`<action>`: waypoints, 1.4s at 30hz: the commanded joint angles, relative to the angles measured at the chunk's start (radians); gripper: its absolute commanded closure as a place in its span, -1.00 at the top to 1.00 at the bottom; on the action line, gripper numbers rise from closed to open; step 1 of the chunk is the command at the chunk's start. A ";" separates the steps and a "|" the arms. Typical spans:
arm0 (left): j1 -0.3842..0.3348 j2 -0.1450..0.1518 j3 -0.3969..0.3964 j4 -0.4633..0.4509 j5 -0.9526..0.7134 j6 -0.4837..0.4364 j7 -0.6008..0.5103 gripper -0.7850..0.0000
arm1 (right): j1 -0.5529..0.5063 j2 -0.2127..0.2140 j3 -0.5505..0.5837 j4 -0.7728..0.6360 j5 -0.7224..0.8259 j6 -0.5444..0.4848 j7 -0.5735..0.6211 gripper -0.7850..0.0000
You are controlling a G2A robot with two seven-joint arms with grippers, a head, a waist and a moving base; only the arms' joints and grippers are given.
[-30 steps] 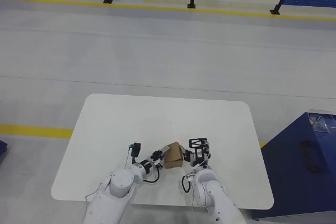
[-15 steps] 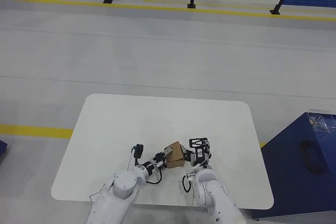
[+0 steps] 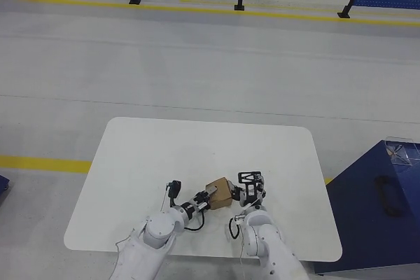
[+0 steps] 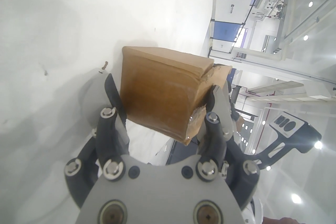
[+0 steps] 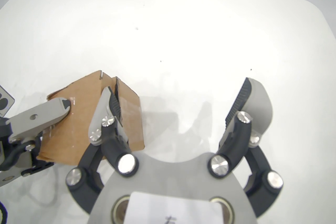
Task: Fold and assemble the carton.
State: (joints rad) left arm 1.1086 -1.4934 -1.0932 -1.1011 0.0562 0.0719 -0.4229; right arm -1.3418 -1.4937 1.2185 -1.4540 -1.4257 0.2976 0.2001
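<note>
Left tool (image 4: 162, 86) clamps brown carton (image 4: 160, 93) across its sides, near front of counter (image 3: 196, 147), between arms; resting or lifted, cannot tell. Right tool (image 5: 178, 88) gapes wide, one finger (image 5: 110, 104) beside carton's flap seam. Judgement: body squared up, flap closing left. Left wrist view shows crumpled corner at clamp. Right wrist view shows notch and unclosed seam instead.

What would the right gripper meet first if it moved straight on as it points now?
Probably the bare white table; the open right gripper has one finger beside the brown cardboard carton, maybe brushing it.
</note>
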 commanded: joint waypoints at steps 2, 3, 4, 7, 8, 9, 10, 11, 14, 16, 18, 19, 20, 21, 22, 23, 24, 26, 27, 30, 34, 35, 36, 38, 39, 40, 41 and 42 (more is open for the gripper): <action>0.000 0.000 0.004 0.001 0.000 0.001 0.003 0.62 | -0.012 0.001 0.001 -0.020 0.007 -0.014 -0.010 1.00; 0.000 0.000 0.004 0.003 -0.001 0.002 0.004 0.62 | -0.018 0.001 0.000 -0.029 0.009 -0.022 -0.016 1.00; 0.000 0.000 0.004 0.003 -0.002 0.001 0.004 0.64 | -0.024 0.001 -0.001 -0.036 0.012 -0.032 -0.021 1.00; 0.003 0.001 0.004 0.002 -0.004 -0.004 0.008 0.65 | -0.037 0.002 -0.006 -0.047 0.002 -0.040 -0.028 1.00; 0.004 0.001 0.005 0.001 -0.004 -0.005 0.008 0.65 | -0.037 0.003 -0.008 -0.042 -0.006 -0.043 -0.019 1.00; 0.004 0.001 0.005 0.001 -0.004 -0.005 0.008 0.63 | -0.034 0.003 -0.009 -0.037 -0.014 -0.040 -0.014 1.00; 0.006 0.001 0.004 -0.001 -0.007 -0.006 0.008 0.65 | -0.028 0.002 -0.009 -0.022 -0.024 -0.022 0.002 1.00; 0.007 0.002 0.003 -0.003 -0.007 -0.008 0.009 0.65 | -0.022 0.001 -0.010 -0.013 -0.025 -0.013 0.014 1.00; 0.018 0.004 -0.004 -0.018 -0.018 -0.034 0.018 0.87 | 0.002 -0.003 -0.016 0.012 -0.012 -0.002 0.048 1.00; 0.032 0.008 -0.014 -0.036 -0.019 -0.060 0.015 1.00 | 0.005 -0.003 -0.018 0.014 -0.011 -0.011 0.053 1.00; 0.048 0.011 -0.020 -0.057 -0.018 -0.079 0.016 1.00 | 0.002 -0.003 -0.018 0.007 -0.011 -0.014 0.046 1.00; 0.054 0.013 -0.023 -0.065 -0.017 -0.080 0.014 1.00 | -0.002 -0.003 -0.017 0.000 -0.002 -0.018 0.039 1.00; 0.057 0.014 -0.024 -0.070 -0.014 -0.079 0.014 1.00 | -0.005 -0.003 -0.015 -0.006 0.004 -0.022 0.034 1.00; 0.063 0.015 -0.026 -0.081 -0.009 -0.077 0.019 1.00 | -0.010 -0.003 -0.009 -0.016 0.013 -0.027 0.028 1.00; 0.068 0.016 -0.026 -0.091 -0.007 -0.083 0.022 1.00 | -0.012 -0.002 -0.004 -0.021 0.014 -0.030 0.028 1.00; 0.072 0.017 -0.027 -0.098 -0.006 -0.087 0.023 1.00 | -0.013 -0.001 0.000 -0.026 0.014 -0.028 0.024 1.00; 0.077 0.018 -0.027 -0.108 0.002 -0.092 0.025 1.00 | -0.015 -0.001 0.006 -0.032 0.019 -0.027 0.017 1.00; 0.092 0.022 -0.029 -0.137 0.033 -0.128 0.050 1.00 | -0.020 0.000 0.021 -0.045 0.038 -0.024 0.005 1.00; 0.102 0.024 -0.032 -0.153 0.055 -0.152 0.074 1.00 | -0.022 0.000 0.030 -0.050 0.048 -0.023 -0.001 1.00; 0.119 0.028 -0.038 -0.178 0.099 -0.198 0.129 1.00 | -0.015 0.002 0.054 -0.043 0.057 -0.009 0.008 1.00; 0.119 0.028 -0.038 -0.178 0.099 -0.198 0.129 1.00 | 0.044 0.002 0.056 0.036 0.025 0.004 0.090 1.00; 0.120 0.028 -0.037 -0.182 0.098 -0.201 0.129 1.00 | 0.056 0.002 0.054 0.051 0.019 0.004 0.098 1.00; 0.124 0.030 -0.037 -0.196 0.116 -0.215 0.125 1.00 | 0.074 0.002 0.046 0.074 0.002 -0.002 0.099 1.00; 0.129 0.042 -0.046 -0.224 0.249 -0.247 0.161 1.00 | 0.099 0.000 0.030 0.116 -0.016 -0.016 0.081 1.00; 0.134 0.048 -0.047 -0.236 0.327 -0.269 0.175 1.00 | 0.112 -0.002 0.023 0.135 -0.015 -0.025 0.078 1.00; 0.137 0.058 -0.047 -0.248 0.422 -0.314 0.157 1.00 | 0.129 -0.004 0.012 0.157 -0.006 -0.049 0.074 1.00; 0.137 0.066 -0.049 -0.257 0.489 -0.361 0.127 1.00 | 0.140 -0.006 0.003 0.172 -0.002 -0.070 0.074 1.00; 0.137 0.073 -0.055 -0.265 0.536 -0.398 0.119 1.00 | 0.147 -0.007 -0.003 0.182 -0.002 -0.083 0.075 1.00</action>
State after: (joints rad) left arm 1.2458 -1.4305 -1.1429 -1.3559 0.4741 -0.2633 -0.2736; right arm -1.2055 -1.4992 1.2241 -1.2873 -1.4305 0.2358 0.2734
